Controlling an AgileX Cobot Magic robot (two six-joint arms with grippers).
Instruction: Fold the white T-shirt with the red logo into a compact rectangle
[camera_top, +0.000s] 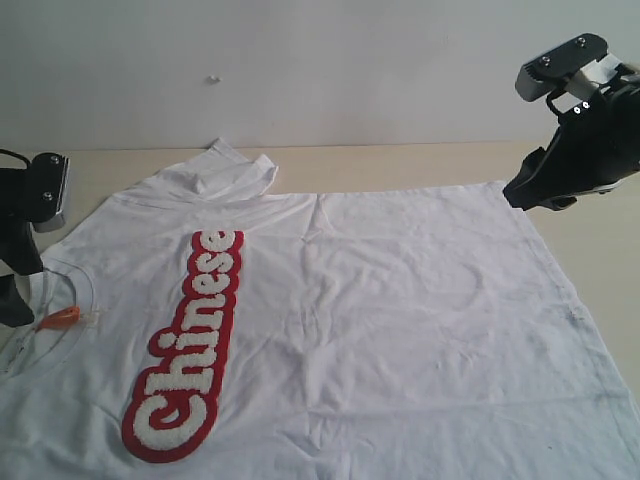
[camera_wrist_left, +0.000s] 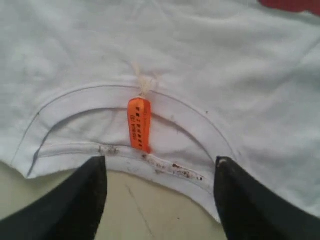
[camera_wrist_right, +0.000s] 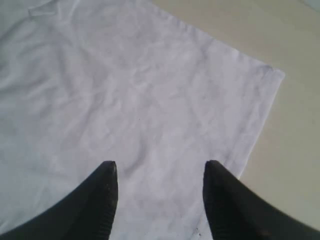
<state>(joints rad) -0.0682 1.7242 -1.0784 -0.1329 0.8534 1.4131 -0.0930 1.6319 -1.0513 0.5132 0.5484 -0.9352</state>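
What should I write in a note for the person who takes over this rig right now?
Left gripper: open, empty, over the collar by the orange neck tag.
Right gripper: open, empty, near a hem corner.
White T-shirt: spread on the table, red logo facing up.
Done: no fold visible yet.
Left to do: every fold into a compact rectangle.
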